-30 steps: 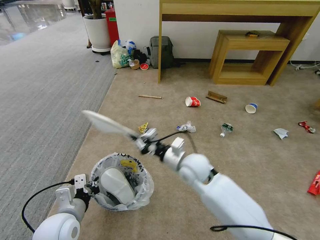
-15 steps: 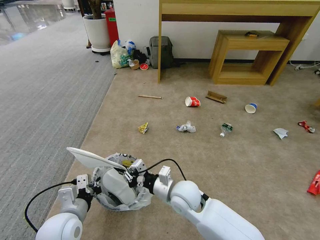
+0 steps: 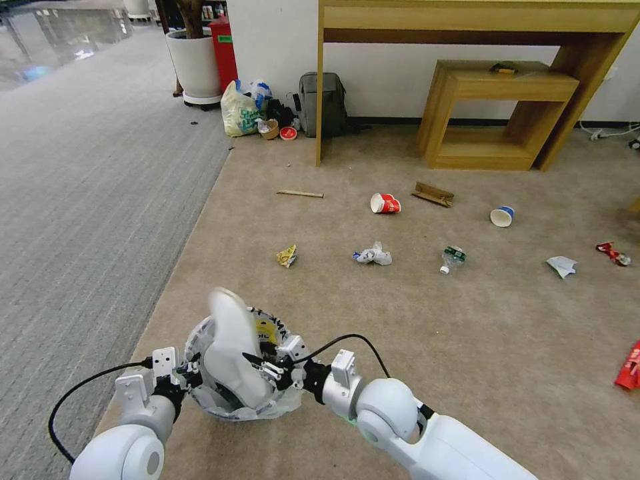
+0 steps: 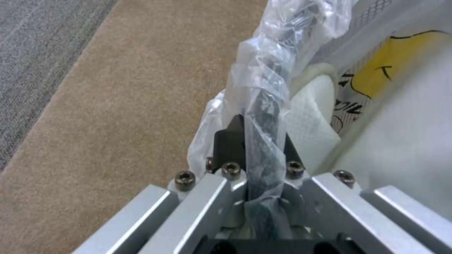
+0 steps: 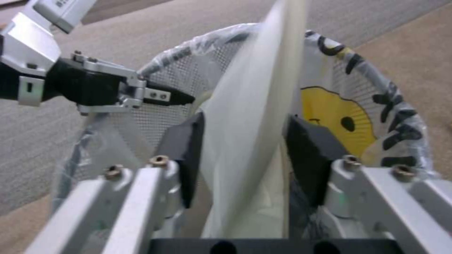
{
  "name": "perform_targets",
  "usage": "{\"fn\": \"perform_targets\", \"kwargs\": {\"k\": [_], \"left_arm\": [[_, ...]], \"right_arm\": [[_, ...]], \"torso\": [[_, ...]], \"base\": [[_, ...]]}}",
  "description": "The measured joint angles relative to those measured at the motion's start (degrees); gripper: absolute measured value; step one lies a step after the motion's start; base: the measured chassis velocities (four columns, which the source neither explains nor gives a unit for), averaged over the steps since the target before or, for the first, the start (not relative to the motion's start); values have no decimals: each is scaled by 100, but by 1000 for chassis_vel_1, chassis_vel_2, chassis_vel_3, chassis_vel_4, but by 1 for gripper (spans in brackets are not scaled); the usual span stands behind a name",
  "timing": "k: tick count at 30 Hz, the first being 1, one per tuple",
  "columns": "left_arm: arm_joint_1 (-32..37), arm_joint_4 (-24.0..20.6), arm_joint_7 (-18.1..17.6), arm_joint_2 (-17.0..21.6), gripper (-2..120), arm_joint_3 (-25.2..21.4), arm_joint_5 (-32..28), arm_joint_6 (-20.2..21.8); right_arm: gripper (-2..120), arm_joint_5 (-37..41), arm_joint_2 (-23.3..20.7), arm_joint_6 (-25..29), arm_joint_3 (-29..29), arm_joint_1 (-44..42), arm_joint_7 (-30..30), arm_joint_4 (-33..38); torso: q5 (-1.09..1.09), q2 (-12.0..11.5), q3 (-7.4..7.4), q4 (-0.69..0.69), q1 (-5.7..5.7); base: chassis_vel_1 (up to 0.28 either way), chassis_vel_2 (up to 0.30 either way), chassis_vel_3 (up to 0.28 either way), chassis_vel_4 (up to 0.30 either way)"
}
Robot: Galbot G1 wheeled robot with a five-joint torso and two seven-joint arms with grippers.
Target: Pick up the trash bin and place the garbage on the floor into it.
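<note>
The left gripper [image 3: 181, 377] is clamped on the bin [image 3: 283, 400] at its left rim, pinching wire edge and bag liner together, which looks meant to hold the bin steady and mouth-up just off the floor [image 3: 467, 320] while it is filled. One white slipper already lies inside. Just right of that, a second slipper [image 3: 230, 333] stands steeply tilted in the bin's mouth, its upper end poking above the rim. The right gripper [image 3: 267, 369] sits at the bin's right rim, reaching over it; its pads are spread wide with the slipper passing between them, so I judge it is letting the slipper go, not gripping it. Further right the rest of the garbage is scattered well apart on the floor: a yellow wrapper [image 3: 287, 255], crumpled paper [image 3: 373, 255], a red cup [image 3: 385, 203], a crushed bottle [image 3: 452, 259] and a blue cup [image 3: 502, 216].
</note>
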Motion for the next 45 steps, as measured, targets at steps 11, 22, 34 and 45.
{"fn": "perform_targets", "kwargs": {"k": [11,22,34,45], "left_arm": [[13,-52,2,-28,0,-47,-9,1],[170,-94,124,-189,0,-132,28,-76],[452,-140,298,-188,0,-206,73,-232],[540,-140,380,-137,0,-158,65,-306]], "right_arm": [[86,-91,-29,12,321,28,16,284],[100,-219,-60,-20,1632,-463,940,659],[100,-1155,571,215,3575,-1837,604,740],[100,-1443,824,400,4516,-2655,467,1116]], "torso": [[0,0,0,0,0],[-1,0,0,0,0],[-1,0,0,-1,0],[0,0,0,0,0]], "base": [[0,0,0,0],[0,0,0,0],[0,0,0,0],[-44,-38,31,36]]}}
